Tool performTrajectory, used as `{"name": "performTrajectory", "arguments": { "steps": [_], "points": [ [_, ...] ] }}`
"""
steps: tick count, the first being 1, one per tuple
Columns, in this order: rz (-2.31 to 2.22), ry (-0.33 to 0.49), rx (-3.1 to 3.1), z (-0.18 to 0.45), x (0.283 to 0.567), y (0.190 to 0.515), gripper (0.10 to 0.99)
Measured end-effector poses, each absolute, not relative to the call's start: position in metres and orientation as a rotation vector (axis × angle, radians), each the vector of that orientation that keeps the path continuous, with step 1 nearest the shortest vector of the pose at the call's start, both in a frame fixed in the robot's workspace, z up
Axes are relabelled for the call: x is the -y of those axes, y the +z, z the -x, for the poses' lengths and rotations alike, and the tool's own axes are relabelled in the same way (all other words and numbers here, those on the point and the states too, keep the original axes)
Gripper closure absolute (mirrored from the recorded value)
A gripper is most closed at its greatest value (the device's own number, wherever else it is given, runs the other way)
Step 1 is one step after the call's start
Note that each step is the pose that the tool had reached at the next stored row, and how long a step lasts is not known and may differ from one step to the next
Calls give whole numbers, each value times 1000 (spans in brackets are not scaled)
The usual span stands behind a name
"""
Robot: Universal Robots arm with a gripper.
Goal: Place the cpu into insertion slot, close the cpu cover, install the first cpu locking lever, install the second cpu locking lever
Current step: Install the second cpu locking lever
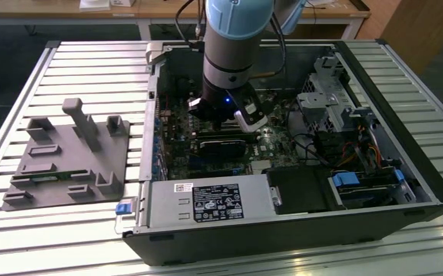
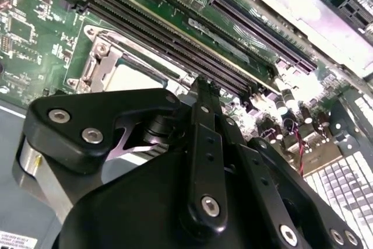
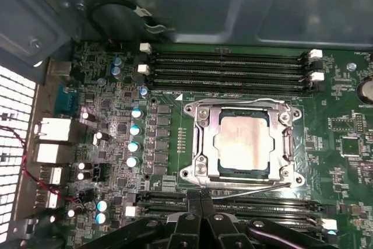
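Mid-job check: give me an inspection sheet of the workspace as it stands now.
Surface: slatted metal table carrying an open computer case.
Job's things: cpu seated in the insertion slot; cpu cover closed flat around it, with wire levers along the cover's edges.
Clutter: grey fixture block beside the case, at the exterior view's left.
Grippers: gripper low over the green motherboard, fingers together, tips at the cover's edge next to a lever, holding nothing.
Cables: black loop on the case wall; red wire near the rear ports.
Surroundings: wooden desks behind.
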State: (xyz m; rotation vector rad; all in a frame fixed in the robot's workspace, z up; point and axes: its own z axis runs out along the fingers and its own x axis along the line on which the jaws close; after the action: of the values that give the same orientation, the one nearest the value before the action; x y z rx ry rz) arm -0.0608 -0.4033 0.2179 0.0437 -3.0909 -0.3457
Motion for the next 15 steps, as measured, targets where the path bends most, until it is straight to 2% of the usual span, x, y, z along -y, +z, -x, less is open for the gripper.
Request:
{"name": "performTrajectory", "arguments": {
  "steps": [9,15],
  "points": [
    [-42,-355,3090,61,403,207,980],
    [-42,-407,3084,65,404,204,980]
  ]
}}
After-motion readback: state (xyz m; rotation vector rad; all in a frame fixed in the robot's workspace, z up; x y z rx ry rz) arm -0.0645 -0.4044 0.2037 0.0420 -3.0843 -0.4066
